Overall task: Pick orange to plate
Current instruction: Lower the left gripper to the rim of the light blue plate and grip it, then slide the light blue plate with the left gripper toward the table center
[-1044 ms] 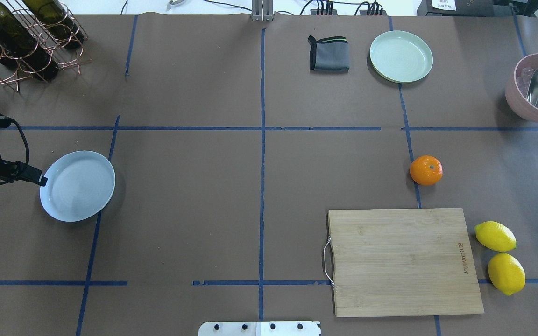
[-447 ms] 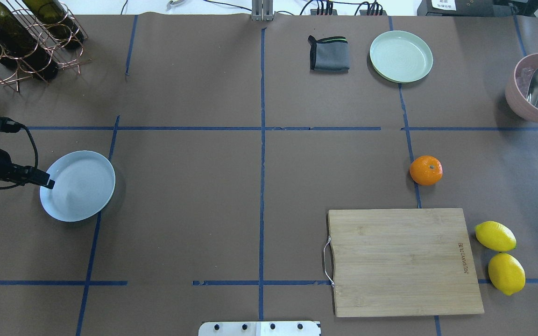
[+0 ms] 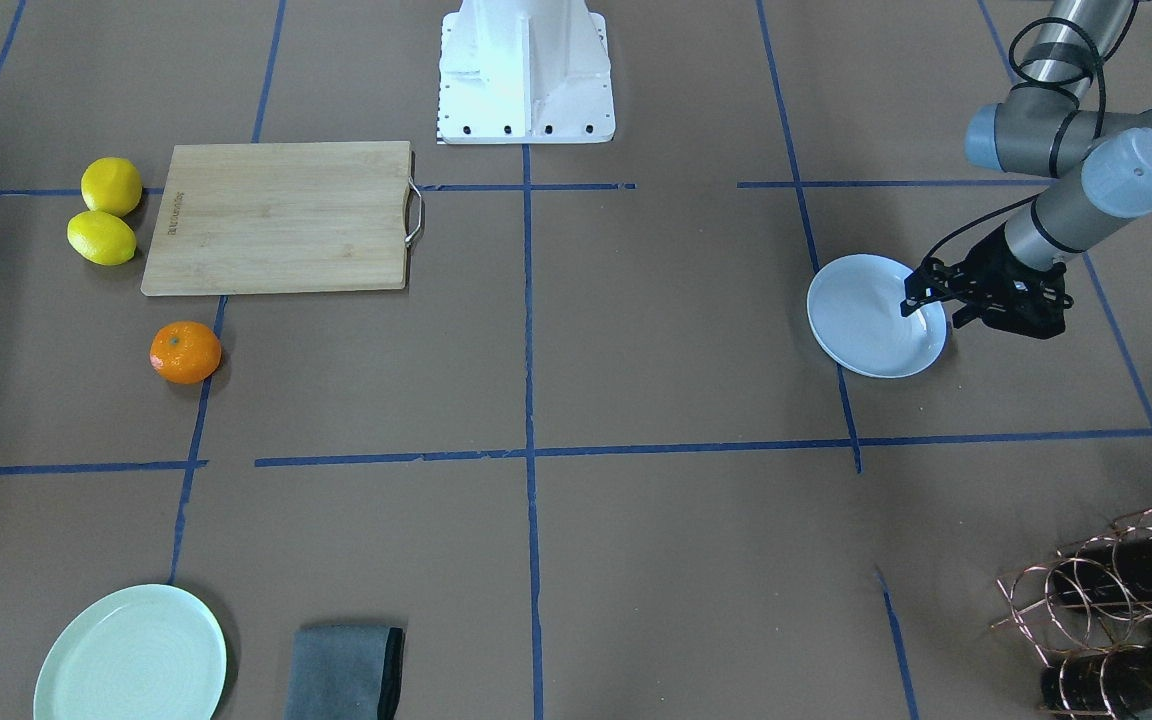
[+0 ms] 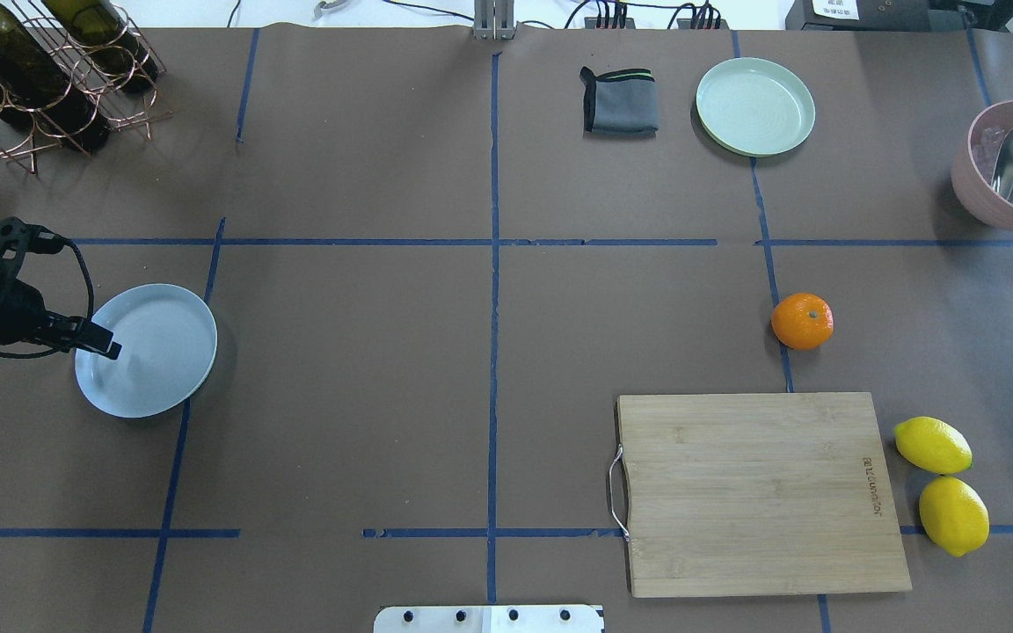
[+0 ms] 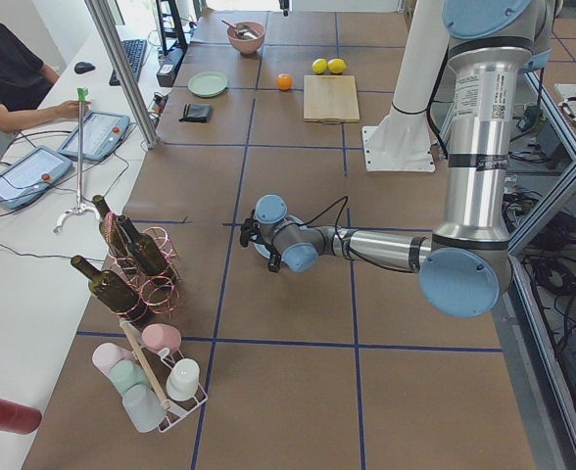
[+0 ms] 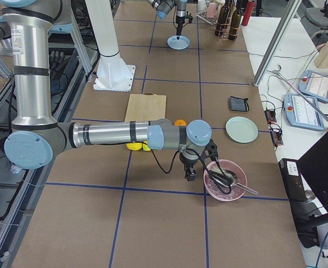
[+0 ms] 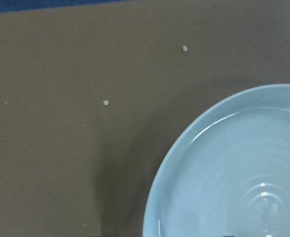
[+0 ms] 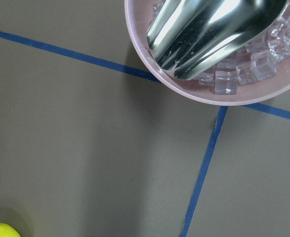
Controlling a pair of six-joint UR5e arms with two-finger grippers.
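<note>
The orange (image 4: 802, 321) sits on the table on the right, just beyond the cutting board, with no gripper near it; the front view shows the orange (image 3: 185, 352) too. Far to the left lies the pale bluish-white plate (image 4: 163, 360), holding nothing. My left gripper (image 4: 108, 349) hangs over the plate's left rim with its fingers wide apart, holding nothing; the front view shows the left gripper (image 3: 912, 300) at the plate (image 3: 861, 335). My right gripper (image 6: 189, 174) shows in the right side view, beside the pink bowl; I cannot tell its state.
A wooden cutting board (image 4: 761, 492) lies at the front right with two lemons (image 4: 932, 445) beside it. A pale green plate (image 4: 754, 106) and a grey cloth (image 4: 619, 101) lie at the back. A pink bowl (image 4: 972, 189) holds ice and a scoop. A wine rack (image 4: 40, 79) stands back left.
My left gripper has moved to the right, from just outside the plate's left edge to over its rim. The orange and the other things have not moved.
</note>
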